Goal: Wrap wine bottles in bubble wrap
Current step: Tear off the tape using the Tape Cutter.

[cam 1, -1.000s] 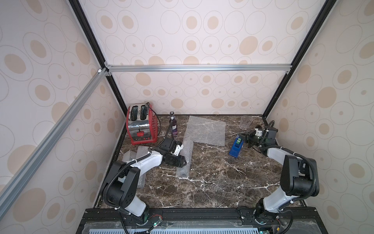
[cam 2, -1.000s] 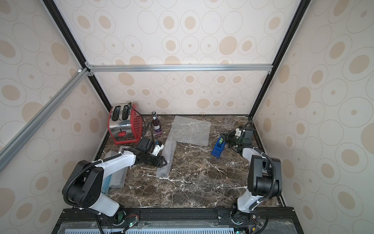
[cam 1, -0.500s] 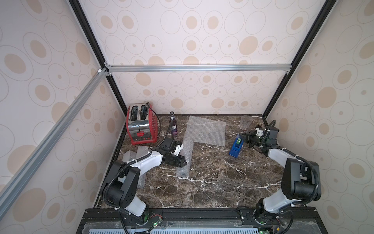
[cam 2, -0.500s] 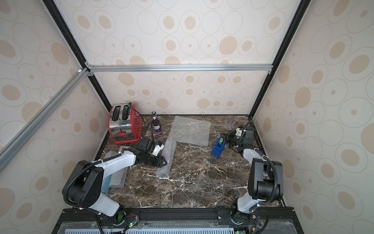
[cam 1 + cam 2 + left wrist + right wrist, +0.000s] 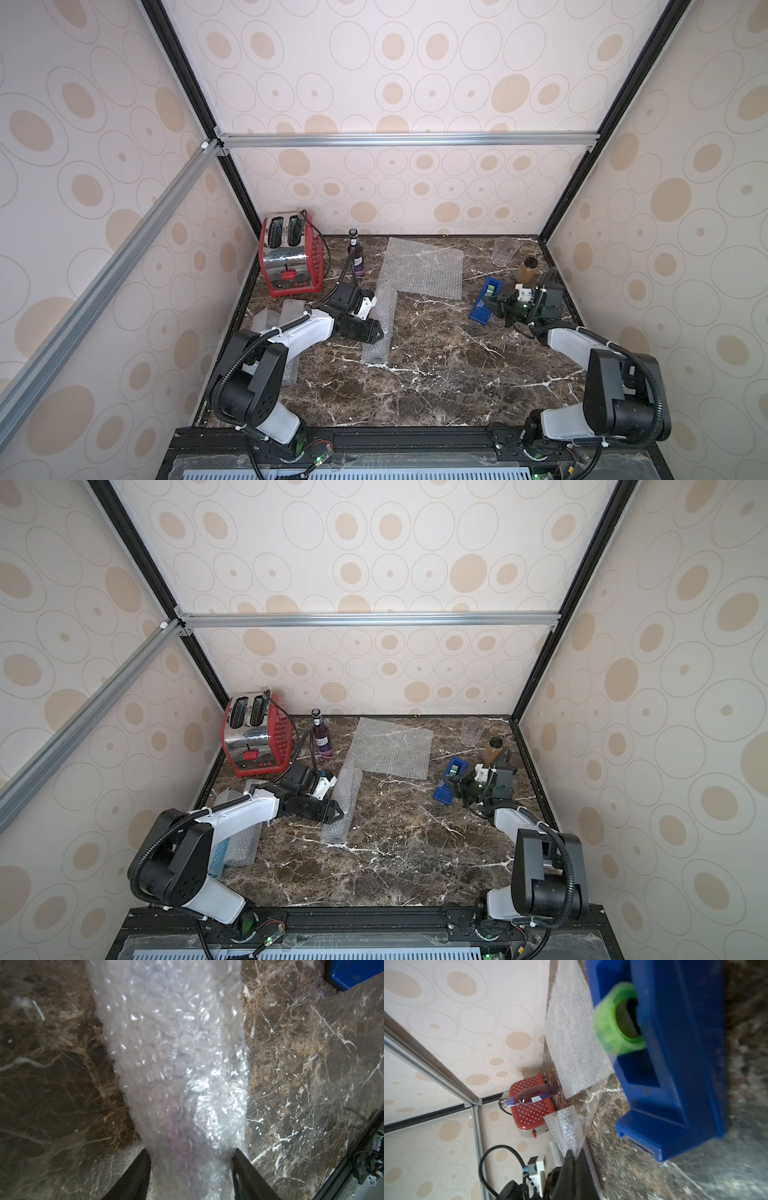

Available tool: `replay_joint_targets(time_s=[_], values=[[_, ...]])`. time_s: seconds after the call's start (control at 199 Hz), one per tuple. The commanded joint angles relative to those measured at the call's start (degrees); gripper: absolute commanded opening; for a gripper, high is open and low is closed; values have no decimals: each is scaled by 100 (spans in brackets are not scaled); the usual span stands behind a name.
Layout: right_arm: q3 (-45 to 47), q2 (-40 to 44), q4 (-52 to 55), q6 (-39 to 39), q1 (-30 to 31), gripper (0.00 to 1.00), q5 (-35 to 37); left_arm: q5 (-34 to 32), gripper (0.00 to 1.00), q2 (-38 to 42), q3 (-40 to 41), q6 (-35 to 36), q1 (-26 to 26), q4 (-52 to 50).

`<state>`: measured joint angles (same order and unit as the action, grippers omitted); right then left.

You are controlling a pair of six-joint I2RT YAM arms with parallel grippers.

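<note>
My left gripper (image 5: 376, 332) (image 5: 336, 812) (image 5: 191, 1155) is part open around a bubble wrap roll (image 5: 374, 353) (image 5: 347, 787) (image 5: 172, 1053) lying on the marble table. One finger presses each side, and a purple tint of a bottle shows through the wrap. One purple wine bottle (image 5: 357, 259) (image 5: 322, 739) (image 5: 529, 1095) stands bare by the toaster. A flat bubble wrap sheet (image 5: 424, 266) (image 5: 392, 748) (image 5: 571, 1028) lies at the back. My right gripper (image 5: 500, 307) (image 5: 461, 789) (image 5: 574, 1151) is shut beside the blue tape dispenser (image 5: 484, 301) (image 5: 449, 779) (image 5: 675, 1064), with a clear tape strip pinched in its tips.
A red toaster (image 5: 291, 257) stands at the back left. A clear cup (image 5: 505, 251) and an amber jar (image 5: 528, 268) stand at the back right. Wrapped rolls (image 5: 272, 320) (image 5: 243, 841) lie along the left edge under my left arm.
My right gripper has shifted slightly toward the front beside the dispenser, its arm drawn back a little. The left arm and the roll have not moved.
</note>
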<state>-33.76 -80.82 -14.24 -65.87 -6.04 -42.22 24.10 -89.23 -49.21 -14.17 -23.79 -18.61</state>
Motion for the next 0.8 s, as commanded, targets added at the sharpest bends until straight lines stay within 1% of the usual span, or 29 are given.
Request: replay_joint_targets(time_s=[0.0, 0.221, 0.392, 0.537, 0.698, 0.798], values=[[372, 49, 80, 256, 150, 0, 74, -347, 60, -57, 109, 125, -9, -213], [824, -402, -27, 674, 192, 0, 353, -353, 59, -50, 96, 121, -43, -222], [845, -663, 377, 1097, 196, 0, 842, -353, 59, -36, 96, 125, -52, -222], [844, -475, 1121, 1449, 246, 0, 1415, -353, 59, -50, 95, 122, -49, -222], [781, -124, 1612, 1599, 375, 0, 1594, -362, 59, -79, 105, 125, -55, -205], [687, -48, 1858, 1738, 486, 0, 1718, -360, 59, -99, 95, 129, -64, -204]])
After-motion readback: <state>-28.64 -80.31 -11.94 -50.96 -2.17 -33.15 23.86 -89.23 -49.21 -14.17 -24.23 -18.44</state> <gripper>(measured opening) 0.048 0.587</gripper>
